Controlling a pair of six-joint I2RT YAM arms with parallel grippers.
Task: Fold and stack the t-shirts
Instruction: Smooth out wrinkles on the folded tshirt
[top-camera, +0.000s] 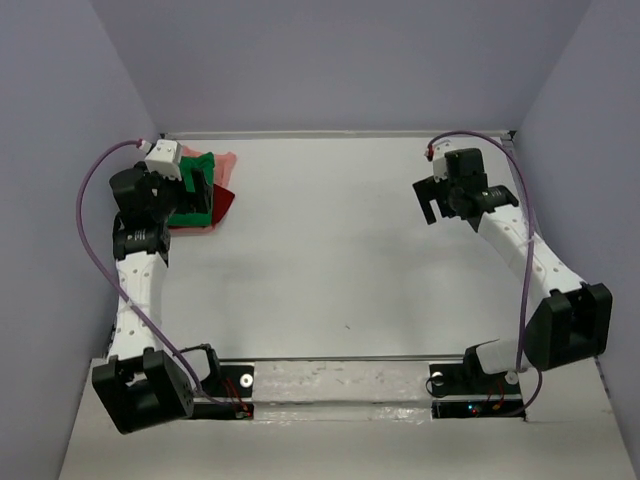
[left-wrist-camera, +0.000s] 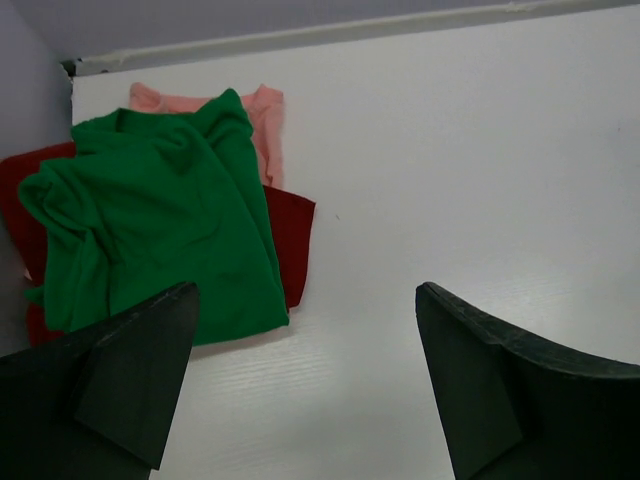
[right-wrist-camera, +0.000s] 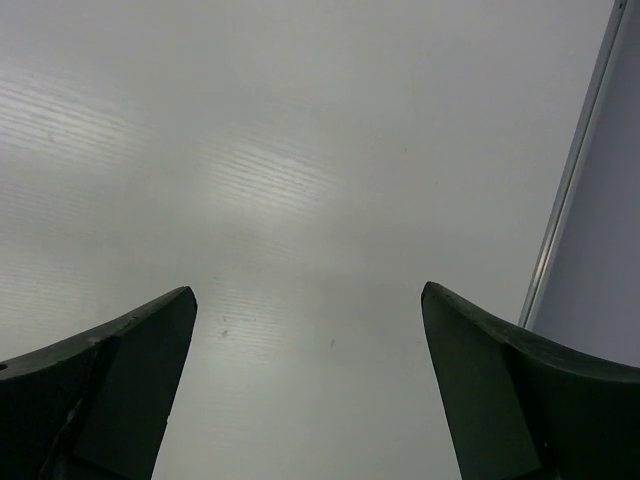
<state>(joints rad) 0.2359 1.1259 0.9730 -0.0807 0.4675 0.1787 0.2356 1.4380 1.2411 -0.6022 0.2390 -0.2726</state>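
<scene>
Green t-shirt (left-wrist-camera: 160, 220), wrinkled, atop dark red t-shirt (left-wrist-camera: 290, 240) and salmon-pink t-shirt (left-wrist-camera: 265, 130)

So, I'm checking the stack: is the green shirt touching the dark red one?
Touching. The left wrist view shows the green shirt lying directly on the dark red shirt, covering most of it.

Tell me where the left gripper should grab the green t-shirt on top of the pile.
Probably the green t-shirt's near corner, which lies flat past the dark red shirt on the table. Bring the open left gripper down from the open-table side, since the wall closes off the pile's other side.
</scene>
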